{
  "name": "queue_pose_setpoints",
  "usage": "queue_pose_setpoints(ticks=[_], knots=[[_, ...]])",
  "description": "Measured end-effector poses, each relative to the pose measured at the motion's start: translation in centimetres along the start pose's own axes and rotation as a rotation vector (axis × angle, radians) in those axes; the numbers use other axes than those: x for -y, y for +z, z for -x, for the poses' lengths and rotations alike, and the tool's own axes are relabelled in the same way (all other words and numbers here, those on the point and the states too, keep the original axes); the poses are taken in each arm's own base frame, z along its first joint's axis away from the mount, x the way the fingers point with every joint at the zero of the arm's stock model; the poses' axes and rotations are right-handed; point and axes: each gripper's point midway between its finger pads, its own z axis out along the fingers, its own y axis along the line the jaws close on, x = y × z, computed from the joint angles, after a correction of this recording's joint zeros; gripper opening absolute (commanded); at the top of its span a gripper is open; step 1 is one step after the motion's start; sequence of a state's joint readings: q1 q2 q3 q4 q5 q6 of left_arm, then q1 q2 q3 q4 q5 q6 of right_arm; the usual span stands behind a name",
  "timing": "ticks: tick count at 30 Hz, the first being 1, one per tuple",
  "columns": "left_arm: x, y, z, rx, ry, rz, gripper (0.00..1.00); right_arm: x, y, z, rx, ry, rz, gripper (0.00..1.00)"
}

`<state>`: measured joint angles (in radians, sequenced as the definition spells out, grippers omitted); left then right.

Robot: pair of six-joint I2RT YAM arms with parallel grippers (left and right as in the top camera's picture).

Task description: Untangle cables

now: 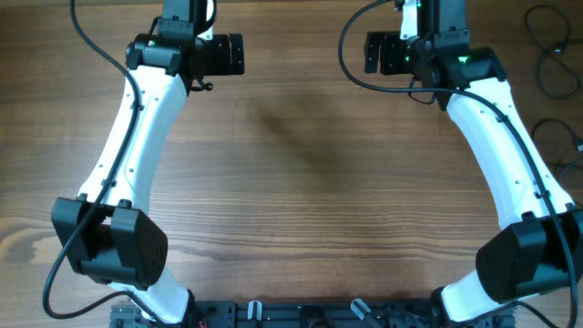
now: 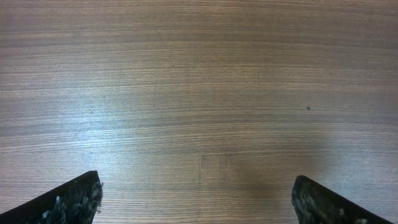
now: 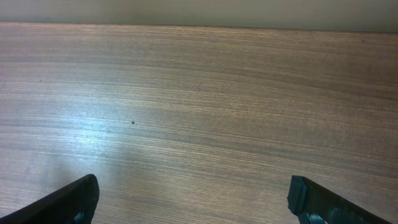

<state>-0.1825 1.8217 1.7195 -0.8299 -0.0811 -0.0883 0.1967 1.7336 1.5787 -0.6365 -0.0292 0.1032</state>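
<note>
1. Overhead, the left gripper (image 1: 221,55) sits near the far edge of the worktop (image 1: 301,182), left of the middle, at the end of its white arm.
2. In the left wrist view its jaws are spread wide: the two dark fingertips (image 2: 68,202) show only in the bottom corners of the picture, with bare wood grain between them and nothing pinched.
3. The right gripper (image 1: 383,53) sits near the same far edge, right of the middle, and faces the left one across an open stretch of wood.
4. Its jaws are spread just as wide. In the right wrist view the fingertips (image 3: 62,202) stand well apart at the bottom corners, and nothing is held between them.
5. The cables (image 1: 547,50) lie at the far right corner of the worktop and down along its right edge, as thin black loops partly cut off by the edge of the overhead picture.
6. They are beside the right arm's upper part, on its outer side, and well apart from both grippers; neither wrist view shows them.
7. How many cords there are, or whether the loops cross one another, probably cannot be told here, as they are thin and only partly in view.
8. A green light glows on the right arm just behind its gripper.
</note>
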Motion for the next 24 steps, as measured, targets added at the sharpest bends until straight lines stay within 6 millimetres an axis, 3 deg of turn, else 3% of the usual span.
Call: queue_pose_setpoints(ticks=[15, 24], knots=[[0.8, 0.4, 0.8, 0.071, -0.054, -0.024, 1.00, 0.0, 0.0, 0.0, 0.000, 0.000, 0.000, 1.00], [0.8, -0.9, -3.0, 0.166, -0.088, -0.053, 1.00, 0.0, 0.0, 0.0, -0.001, 0.000, 0.000, 1.00]])
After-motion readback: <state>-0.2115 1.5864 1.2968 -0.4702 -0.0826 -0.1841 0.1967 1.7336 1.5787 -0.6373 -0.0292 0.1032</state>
